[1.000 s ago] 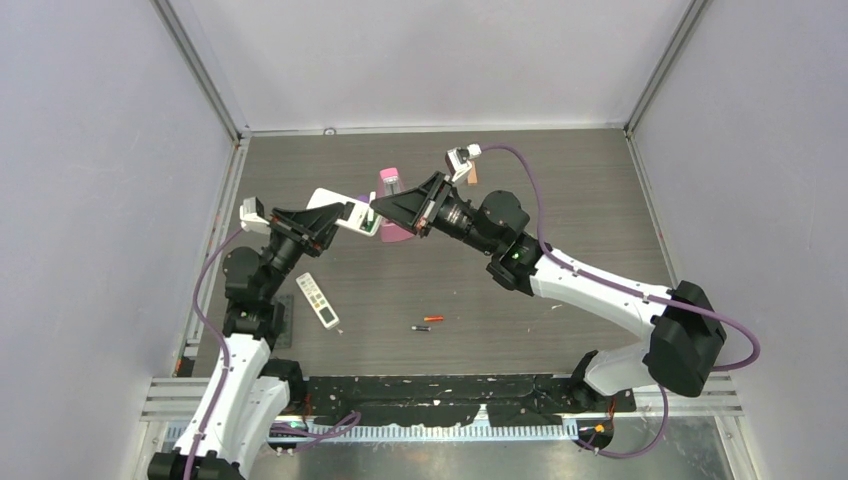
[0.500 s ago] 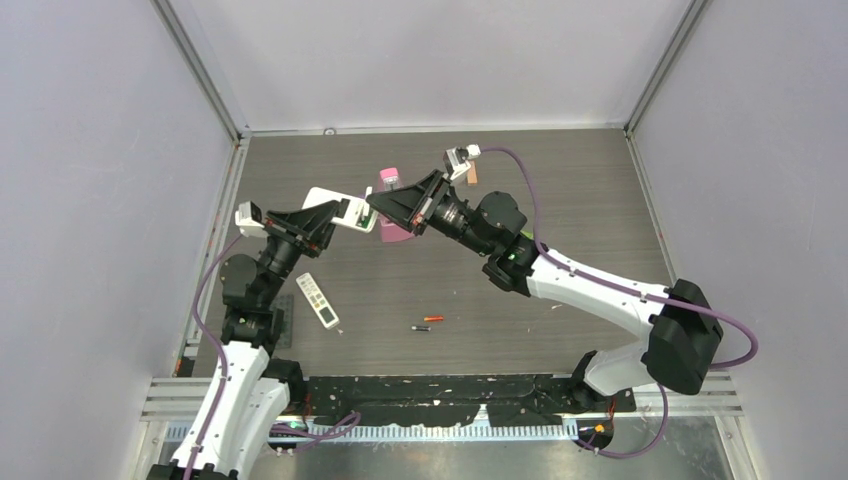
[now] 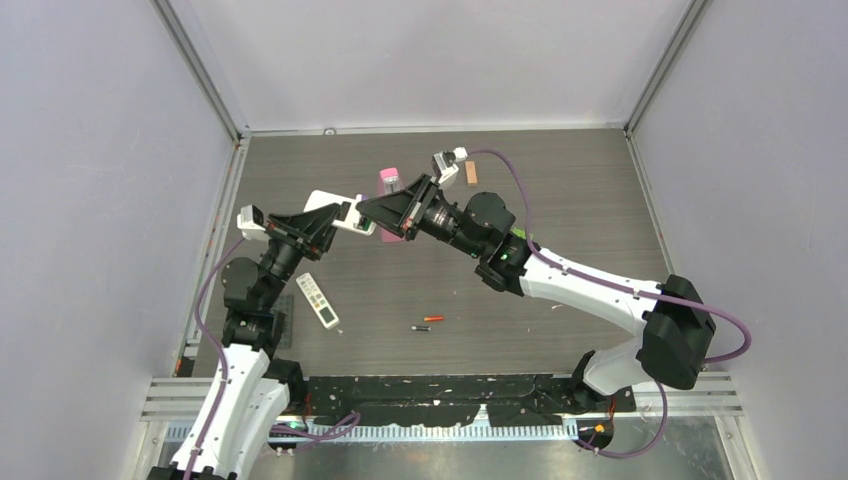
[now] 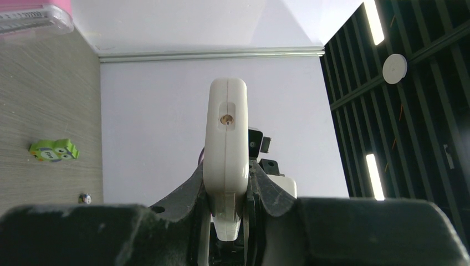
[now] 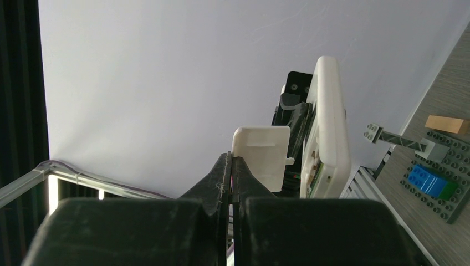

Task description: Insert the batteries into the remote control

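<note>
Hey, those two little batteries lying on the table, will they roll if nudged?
Probably: the batteries are thin cylinders lying on their sides on the flat table. They look tiny, so likely light and easily knocked away.

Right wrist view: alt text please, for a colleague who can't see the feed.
The right gripper, jaws shut, pinches a small white cover panel by its edge, close beside a white remote seen edge-on against a pale wall. At lower right, the grey table holds a studded brick plate and a wooden block.
</note>
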`<state>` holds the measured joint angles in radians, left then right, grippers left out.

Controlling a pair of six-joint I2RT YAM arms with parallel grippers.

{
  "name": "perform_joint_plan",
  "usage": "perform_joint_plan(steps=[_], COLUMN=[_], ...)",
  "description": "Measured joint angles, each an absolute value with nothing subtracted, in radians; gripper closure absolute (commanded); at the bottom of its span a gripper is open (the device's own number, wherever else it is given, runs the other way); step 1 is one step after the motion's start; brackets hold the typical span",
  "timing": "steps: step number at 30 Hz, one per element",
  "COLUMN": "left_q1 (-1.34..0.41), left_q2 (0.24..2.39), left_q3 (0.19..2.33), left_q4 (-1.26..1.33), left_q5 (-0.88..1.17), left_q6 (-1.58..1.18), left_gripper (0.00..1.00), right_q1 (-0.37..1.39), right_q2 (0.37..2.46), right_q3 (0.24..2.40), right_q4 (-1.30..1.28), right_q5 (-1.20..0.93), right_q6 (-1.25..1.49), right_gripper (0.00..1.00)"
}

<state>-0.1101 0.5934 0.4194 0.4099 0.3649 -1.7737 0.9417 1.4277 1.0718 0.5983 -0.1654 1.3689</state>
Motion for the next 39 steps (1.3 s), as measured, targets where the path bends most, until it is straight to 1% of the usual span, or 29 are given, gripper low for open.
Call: perform_joint_plan(steps=[28, 39], left_q1=[-0.110, -0.110], left_q2=[0.593, 0.593], left_q3=[0.401, 0.391], left_q4=[0.453, 0.456], left_q5=[0.366, 0.367], left_q6=[-1.813, -1.826], left_gripper=[1.00, 1.00], right_q1=[0.942, 0.942], right_q2=[1.428, 1.427], right_q3=[1.066, 1.050], right_q4=[0.560, 0.572], right_q5=[-0.155, -0.130], right_q6=[1.396, 1.381], right_gripper=[0.95, 0.92])
